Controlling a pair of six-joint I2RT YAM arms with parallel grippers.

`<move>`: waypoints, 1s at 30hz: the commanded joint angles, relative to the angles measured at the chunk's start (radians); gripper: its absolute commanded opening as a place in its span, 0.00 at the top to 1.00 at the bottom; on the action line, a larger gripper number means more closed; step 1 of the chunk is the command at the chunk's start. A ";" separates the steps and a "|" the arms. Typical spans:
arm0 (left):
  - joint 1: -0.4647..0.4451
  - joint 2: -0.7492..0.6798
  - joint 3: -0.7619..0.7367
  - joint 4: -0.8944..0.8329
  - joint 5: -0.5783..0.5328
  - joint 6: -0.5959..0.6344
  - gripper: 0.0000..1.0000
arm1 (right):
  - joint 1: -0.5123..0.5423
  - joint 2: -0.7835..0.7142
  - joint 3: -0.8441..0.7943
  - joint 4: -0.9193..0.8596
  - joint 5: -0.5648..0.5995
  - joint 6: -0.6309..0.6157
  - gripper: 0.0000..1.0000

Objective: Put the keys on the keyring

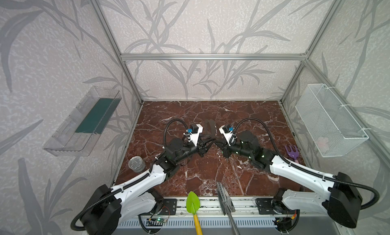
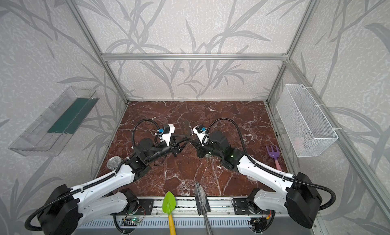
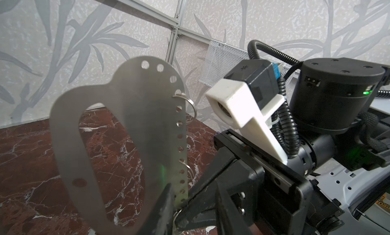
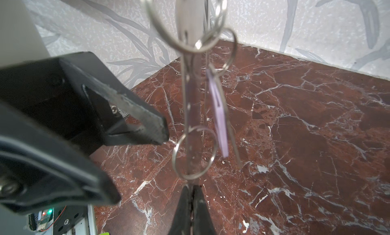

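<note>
The keyring (image 3: 126,122), a flat grey tag with an oval cut-out and a row of small holes, stands upright above the marble floor. It shows as a dark plate (image 1: 209,126) in a top view. My left gripper (image 3: 168,202) is open beside its lower part. My right gripper (image 4: 192,187) is shut on the tag's holed edge, right beside a thin metal ring (image 4: 194,153). A lilac key (image 4: 218,115) hangs from another ring higher on that edge. The two grippers meet tip to tip (image 1: 214,139) mid-floor.
A silver tin can (image 1: 136,163) stands at the left floor edge. A purple toy rake (image 1: 292,152) lies at the right. A green shovel (image 1: 193,204) and a grey tool (image 1: 224,200) lie at the front edge. A wire basket (image 1: 331,120) and a clear shelf (image 1: 84,122) hang on the side walls.
</note>
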 commanded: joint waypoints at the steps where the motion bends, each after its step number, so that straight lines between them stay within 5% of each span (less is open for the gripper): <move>1: -0.010 0.019 0.031 0.041 -0.024 -0.022 0.65 | 0.010 0.004 0.035 0.022 0.021 -0.010 1.00; 18: -0.046 0.066 0.091 -0.054 -0.140 0.005 0.66 | 0.033 0.010 0.035 0.026 0.044 -0.026 1.00; 30: -0.056 0.060 0.114 -0.148 -0.173 0.039 0.78 | 0.047 0.004 0.032 0.019 0.072 -0.038 1.00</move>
